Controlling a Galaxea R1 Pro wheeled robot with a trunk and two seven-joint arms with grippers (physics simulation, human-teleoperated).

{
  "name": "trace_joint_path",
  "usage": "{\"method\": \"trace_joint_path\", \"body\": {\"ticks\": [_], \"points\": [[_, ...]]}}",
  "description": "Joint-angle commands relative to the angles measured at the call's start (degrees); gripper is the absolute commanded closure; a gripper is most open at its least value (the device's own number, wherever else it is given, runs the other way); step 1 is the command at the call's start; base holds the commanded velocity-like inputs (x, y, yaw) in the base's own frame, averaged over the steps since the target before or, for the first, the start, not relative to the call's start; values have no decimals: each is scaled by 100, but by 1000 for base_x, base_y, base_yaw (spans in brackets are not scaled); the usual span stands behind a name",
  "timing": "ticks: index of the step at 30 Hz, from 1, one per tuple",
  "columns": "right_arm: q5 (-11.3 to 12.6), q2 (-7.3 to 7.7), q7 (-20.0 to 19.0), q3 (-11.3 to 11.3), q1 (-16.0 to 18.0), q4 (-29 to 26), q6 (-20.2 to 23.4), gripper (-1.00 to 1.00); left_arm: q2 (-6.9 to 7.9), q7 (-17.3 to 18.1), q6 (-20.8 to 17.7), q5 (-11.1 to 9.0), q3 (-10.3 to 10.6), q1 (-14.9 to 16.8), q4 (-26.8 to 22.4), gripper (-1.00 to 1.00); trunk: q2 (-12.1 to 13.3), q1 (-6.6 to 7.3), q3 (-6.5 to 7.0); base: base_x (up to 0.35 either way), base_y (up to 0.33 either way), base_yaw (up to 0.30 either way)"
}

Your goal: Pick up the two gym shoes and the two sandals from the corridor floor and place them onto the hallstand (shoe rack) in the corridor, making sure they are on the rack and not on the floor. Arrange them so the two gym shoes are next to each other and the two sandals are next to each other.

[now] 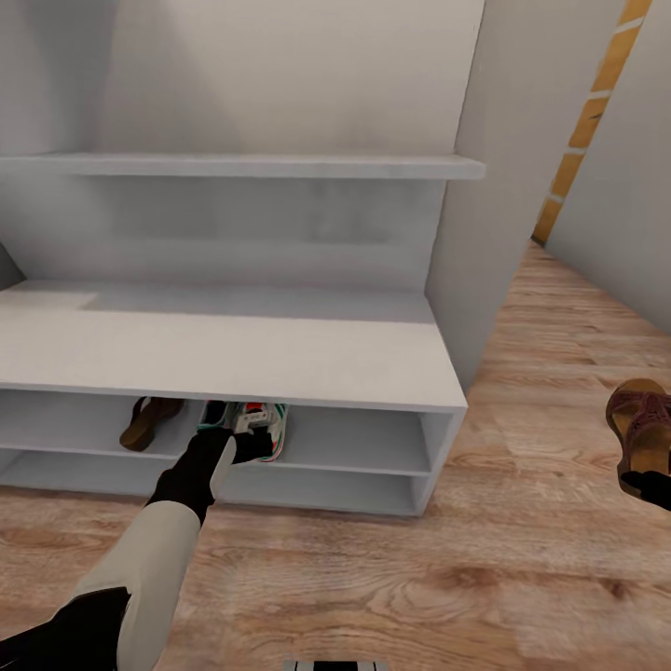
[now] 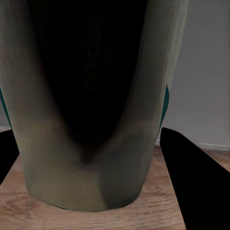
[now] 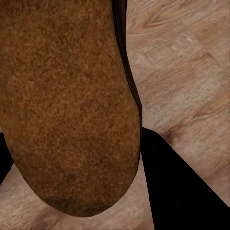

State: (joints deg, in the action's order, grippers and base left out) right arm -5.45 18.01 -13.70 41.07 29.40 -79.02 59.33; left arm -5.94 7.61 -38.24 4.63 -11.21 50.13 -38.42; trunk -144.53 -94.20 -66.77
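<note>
White sneaker [image 1: 264, 426] (green stripes), seemingly in left gripper [image 1: 244, 445].

Head camera looks down at the hallstand [image 1: 233, 359]; wrist cameras sit close against shoes.

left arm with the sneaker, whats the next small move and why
Probably ease the gym shoe a little deeper into the upper cubby of the hallstand and then open the fingers. The left gripper holds it right at the cubby's front edge, beside the sandal already on that tier. The right gripper holds the other sandal over the floor.
</note>
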Motion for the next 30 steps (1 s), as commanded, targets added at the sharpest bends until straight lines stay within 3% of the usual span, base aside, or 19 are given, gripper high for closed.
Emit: {"method": "trace_joint_path", "body": {"ticks": [1,27,28,30], "points": [[-35,0,-45,6,5,-6,26,100,-6,50,-26,47,-39,2,-8,100,-2,-1,-5,188,110,0],[-35,0,-45,6,7,-4,26,100,-3,52,-26,54,-39,-1,0,100,-2,-1,-5,56,6,0],[-35,0,-45,6,6,-4,26,100,-3,52,-26,54,-39,-1,1,-100,-2,-1,-5,0,0,0],[-35,0,-45,6,5,-6,26,100,0,54,-26,54,-39,-1,1,-100,-2,-1,-5,0,0,0]]}}
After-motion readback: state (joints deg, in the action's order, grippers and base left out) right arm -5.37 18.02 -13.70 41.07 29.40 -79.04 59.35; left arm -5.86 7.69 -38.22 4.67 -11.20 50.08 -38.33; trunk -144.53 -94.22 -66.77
